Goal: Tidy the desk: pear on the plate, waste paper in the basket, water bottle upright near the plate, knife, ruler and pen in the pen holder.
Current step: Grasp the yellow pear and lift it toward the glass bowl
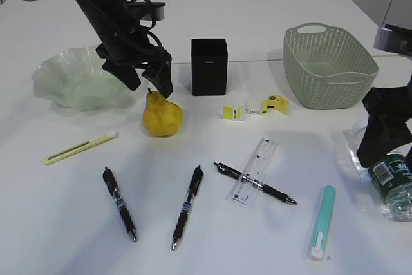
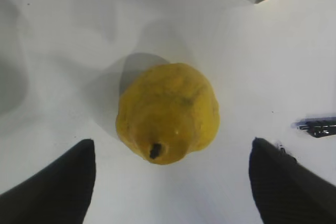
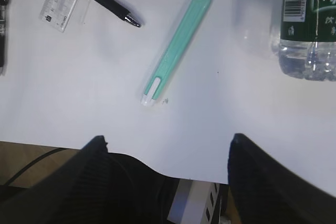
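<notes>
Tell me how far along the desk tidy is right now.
Nothing looks done yet. In hand: the left gripper hangs open over the pear, which sits on the desk beside the plate. Left: the waste paper lies outside the basket, the water bottle lies down, and the ruler and pens are outside the pen holder.

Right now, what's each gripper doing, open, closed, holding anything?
Left gripper: open above the pear, holding nothing.
Right gripper: open, empty.
</notes>
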